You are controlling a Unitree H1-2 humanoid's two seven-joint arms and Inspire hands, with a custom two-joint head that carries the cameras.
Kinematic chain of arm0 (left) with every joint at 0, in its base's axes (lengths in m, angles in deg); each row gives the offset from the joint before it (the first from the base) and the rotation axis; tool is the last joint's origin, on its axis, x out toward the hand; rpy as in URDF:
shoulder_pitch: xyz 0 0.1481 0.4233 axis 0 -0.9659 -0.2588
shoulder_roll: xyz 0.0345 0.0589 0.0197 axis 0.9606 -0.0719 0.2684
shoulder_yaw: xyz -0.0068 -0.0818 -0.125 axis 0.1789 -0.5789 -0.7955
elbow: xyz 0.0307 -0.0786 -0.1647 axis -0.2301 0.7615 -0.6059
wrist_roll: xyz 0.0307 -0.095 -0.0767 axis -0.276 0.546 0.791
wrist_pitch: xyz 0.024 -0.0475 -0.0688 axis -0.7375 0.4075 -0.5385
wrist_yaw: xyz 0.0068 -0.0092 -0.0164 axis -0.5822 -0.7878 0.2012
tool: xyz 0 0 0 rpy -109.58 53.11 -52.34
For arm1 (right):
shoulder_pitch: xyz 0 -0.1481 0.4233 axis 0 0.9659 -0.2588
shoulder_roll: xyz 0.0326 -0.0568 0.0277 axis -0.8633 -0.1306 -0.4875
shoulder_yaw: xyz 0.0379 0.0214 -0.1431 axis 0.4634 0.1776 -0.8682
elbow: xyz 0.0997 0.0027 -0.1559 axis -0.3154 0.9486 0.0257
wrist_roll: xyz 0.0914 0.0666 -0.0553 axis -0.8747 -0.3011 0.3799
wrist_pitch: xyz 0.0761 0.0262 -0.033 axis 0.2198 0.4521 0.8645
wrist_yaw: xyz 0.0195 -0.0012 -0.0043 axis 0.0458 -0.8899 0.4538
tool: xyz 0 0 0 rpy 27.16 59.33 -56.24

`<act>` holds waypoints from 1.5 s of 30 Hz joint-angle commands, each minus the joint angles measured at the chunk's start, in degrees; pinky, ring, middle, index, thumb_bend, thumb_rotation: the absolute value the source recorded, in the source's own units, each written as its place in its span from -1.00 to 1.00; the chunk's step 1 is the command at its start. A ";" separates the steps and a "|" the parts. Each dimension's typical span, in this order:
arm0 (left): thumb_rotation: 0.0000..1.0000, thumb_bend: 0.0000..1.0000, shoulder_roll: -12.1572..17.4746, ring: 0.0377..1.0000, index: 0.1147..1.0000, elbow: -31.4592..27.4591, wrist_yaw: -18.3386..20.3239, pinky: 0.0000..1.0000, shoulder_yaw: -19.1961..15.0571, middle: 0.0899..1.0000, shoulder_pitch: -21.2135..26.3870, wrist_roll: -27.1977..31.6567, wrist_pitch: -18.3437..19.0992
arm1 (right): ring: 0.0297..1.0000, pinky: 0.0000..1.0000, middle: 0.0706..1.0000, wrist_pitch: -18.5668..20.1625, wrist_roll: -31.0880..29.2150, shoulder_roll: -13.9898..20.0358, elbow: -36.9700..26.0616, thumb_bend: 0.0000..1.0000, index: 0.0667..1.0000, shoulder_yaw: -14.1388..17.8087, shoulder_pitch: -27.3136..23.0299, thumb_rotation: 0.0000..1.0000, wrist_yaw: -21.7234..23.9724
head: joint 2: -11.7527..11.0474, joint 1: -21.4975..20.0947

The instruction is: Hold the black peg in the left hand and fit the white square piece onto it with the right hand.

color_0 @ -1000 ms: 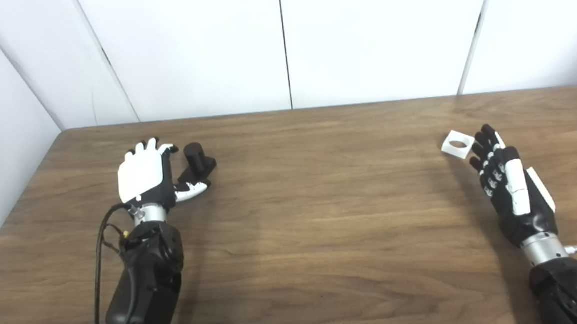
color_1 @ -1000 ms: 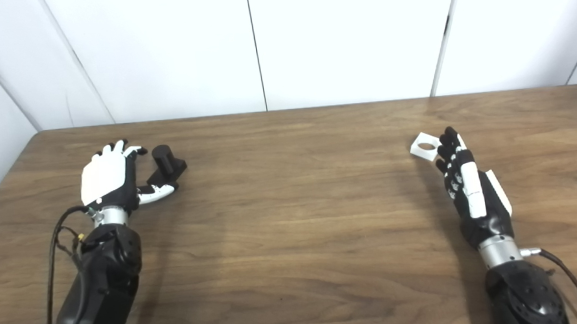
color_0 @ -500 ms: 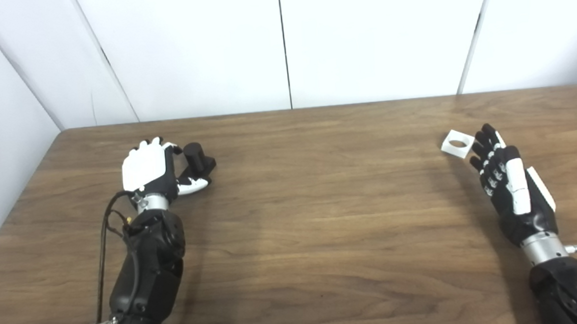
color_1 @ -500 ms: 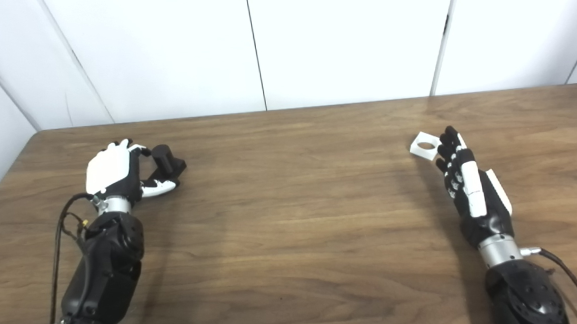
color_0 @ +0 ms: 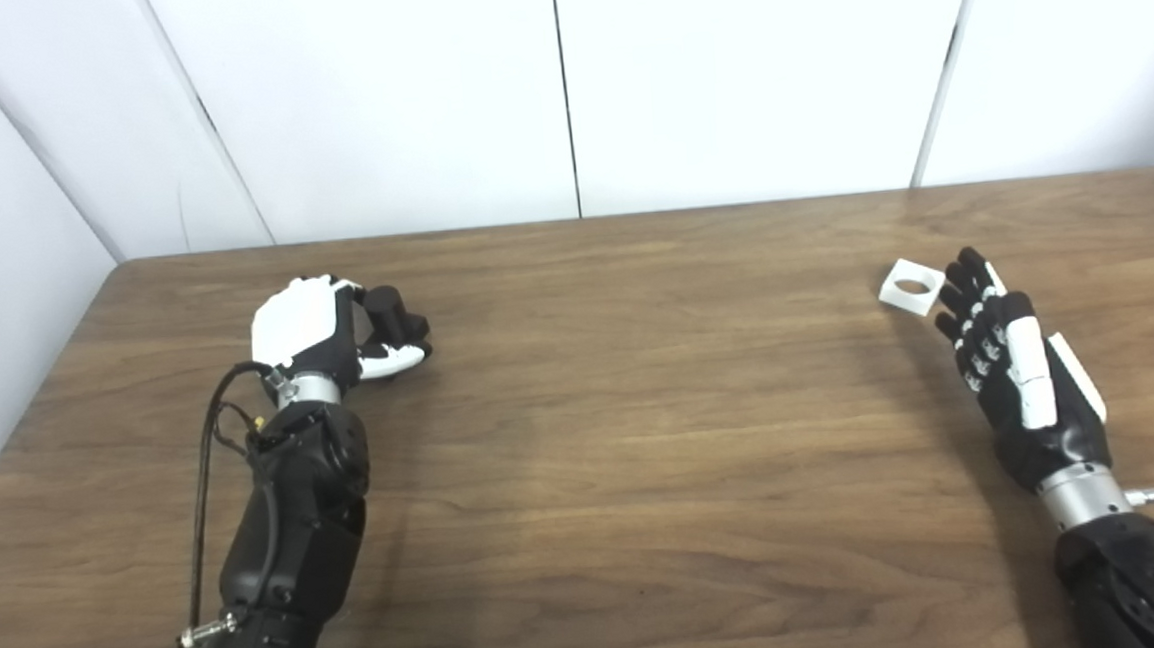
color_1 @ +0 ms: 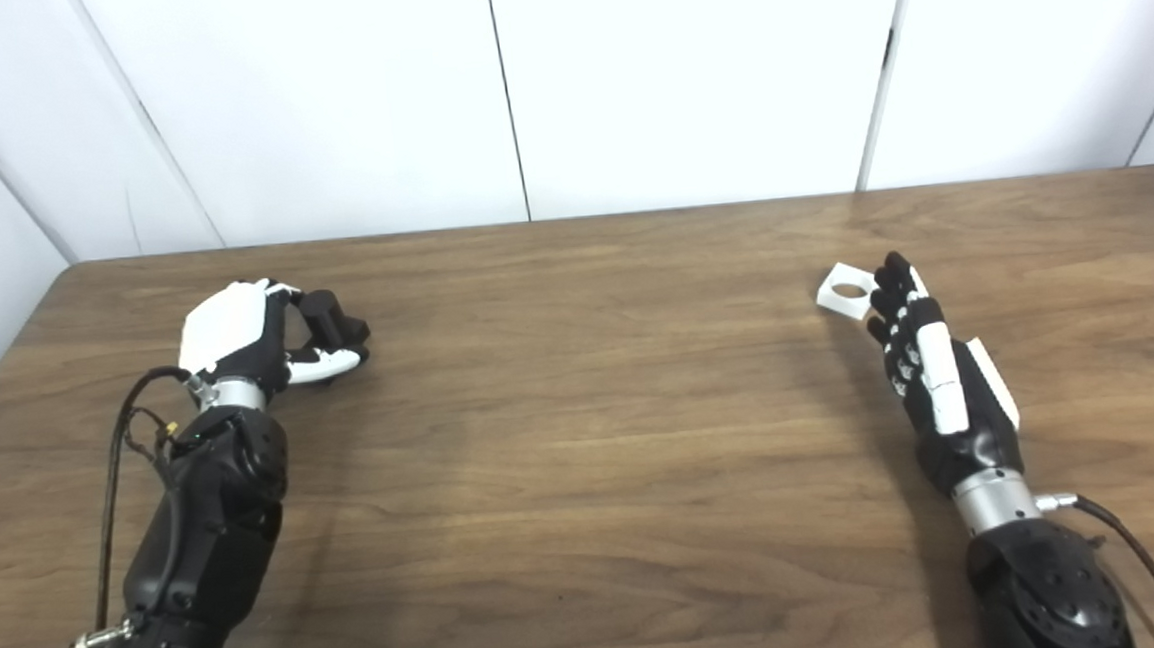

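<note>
Two hands work far apart across the table (color_0: 584,444). Nearer, on the right side, the right hand (color_0: 1016,377) lies with fingers spread, holding nothing, fingertips just beside the square (color_0: 909,287), which sits flat beyond them, hole up. On the left side, the left hand (color_0: 312,325) curls around the peg (color_0: 391,315), apparently gripping it. Bare wood between them leaves room to meet, well clear of the edges

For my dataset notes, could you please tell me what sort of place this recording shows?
Probably a robot test bench or lab: a bare wooden table against plain white wall panels, with only a black peg and a white square piece set out.
</note>
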 commanded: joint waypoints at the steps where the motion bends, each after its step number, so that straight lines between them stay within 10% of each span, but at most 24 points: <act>1: -0.11 0.50 0.66 1.00 0.43 -0.76 -0.20 1.00 -0.65 0.85 3.84 -1.65 0.16 | 1.00 1.00 1.00 -0.33 -0.65 -1.79 1.35 0.20 1.00 -0.58 2.71 1.00 0.06 | 0.11 0.04; 45: -0.30 0.48 -0.01 1.00 0.36 0.04 4.64 1.00 -1.08 0.86 3.67 -7.68 0.16 | 1.00 1.00 1.00 0.01 -2.11 -0.23 1.00 0.13 1.00 0.39 2.52 1.00 1.59 | 1.02 1.25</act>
